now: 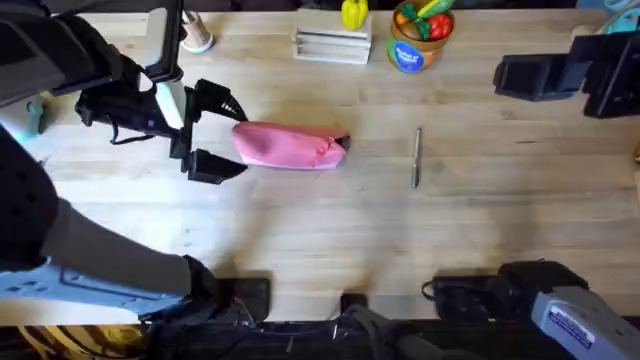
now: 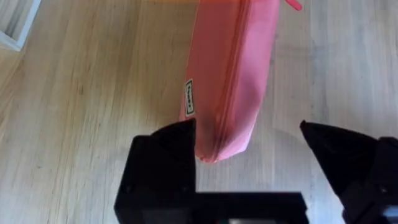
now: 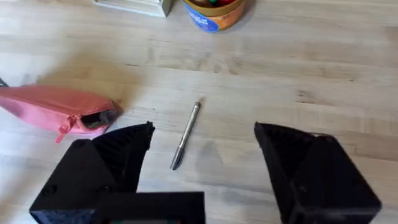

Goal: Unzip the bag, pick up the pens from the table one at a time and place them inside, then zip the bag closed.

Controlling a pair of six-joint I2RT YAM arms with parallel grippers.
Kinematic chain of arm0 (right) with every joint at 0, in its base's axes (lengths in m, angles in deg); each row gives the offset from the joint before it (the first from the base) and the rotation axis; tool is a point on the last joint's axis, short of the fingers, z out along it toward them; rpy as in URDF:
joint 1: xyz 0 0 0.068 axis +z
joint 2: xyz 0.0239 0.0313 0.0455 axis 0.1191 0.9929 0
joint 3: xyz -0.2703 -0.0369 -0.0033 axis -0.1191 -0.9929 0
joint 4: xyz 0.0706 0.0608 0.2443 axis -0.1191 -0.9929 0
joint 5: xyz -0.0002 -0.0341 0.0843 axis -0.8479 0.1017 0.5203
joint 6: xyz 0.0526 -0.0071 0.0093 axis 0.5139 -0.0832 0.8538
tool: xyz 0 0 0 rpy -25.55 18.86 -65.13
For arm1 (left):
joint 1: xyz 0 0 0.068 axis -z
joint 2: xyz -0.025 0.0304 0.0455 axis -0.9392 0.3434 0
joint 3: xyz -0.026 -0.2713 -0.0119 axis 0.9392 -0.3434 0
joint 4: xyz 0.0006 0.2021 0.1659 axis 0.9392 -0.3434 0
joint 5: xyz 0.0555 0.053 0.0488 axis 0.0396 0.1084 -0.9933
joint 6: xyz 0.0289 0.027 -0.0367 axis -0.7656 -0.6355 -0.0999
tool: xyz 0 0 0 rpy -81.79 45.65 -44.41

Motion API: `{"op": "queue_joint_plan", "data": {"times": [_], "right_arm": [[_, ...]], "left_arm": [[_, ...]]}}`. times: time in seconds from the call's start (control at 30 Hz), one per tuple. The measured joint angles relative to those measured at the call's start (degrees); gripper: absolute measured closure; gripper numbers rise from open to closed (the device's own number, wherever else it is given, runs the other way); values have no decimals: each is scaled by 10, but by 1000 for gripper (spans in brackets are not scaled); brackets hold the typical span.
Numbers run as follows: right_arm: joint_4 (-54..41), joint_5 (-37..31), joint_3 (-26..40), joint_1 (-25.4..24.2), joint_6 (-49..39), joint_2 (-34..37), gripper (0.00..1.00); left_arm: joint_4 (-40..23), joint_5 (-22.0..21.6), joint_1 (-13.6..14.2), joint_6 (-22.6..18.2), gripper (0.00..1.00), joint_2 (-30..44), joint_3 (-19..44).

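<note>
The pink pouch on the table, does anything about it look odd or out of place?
Nothing looks damaged or spilled. The pink pouch lies flat on the table, with its zipper end partly open in the right wrist view. One pen lies apart, beside it.

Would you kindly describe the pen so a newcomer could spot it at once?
Start at the pink bag mid-table. To its right lies the pen, alone on bare wood. It is a slim grey-silver stick, far thinner than the pouch.
</note>
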Motion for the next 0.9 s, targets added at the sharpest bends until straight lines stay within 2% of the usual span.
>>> {"op": "queue_joint_plan", "data": {"times": [0.03, 0.07, 0.13, 0.23, 0.27, 0.5, 0.67, 0.77, 0.9], "right_arm": [[0, 0, 0, 0, 0, 0, 5], [0, 0, 0, 0, 0, 0, 5], [0, 0, 0, 0, 0, 0, 5], [0, 0, 0, 0, 0, 0, 5], [0, 0, 0, 0, 0, 0, 6], [-8, 5, 0, 0, 24, 0, 5], [-9, 77, 0, 7, 47, 11, 4], [-7, 123, -4, 40, 58, 37, 4], [9, 151, -25, 118, 89, 90, 4]], "left_arm": [[0, 0, 0, 0, 9, 0, 0], [0, 0, 0, 1, 86, 1, 0], [0, 2, 2, 0, 354, 5, 0], [6, 4, 3, 0, 812, 10, 2], [5, 4, 3, -1, 922, 11, 2], [3, 1, 4, 0, 956, 11, 2], [3, 1, 4, 0, 956, 11, 2], [3, 1, 4, 0, 956, 11, 2], [3, 1, 4, 0, 956, 11, 2]]}}
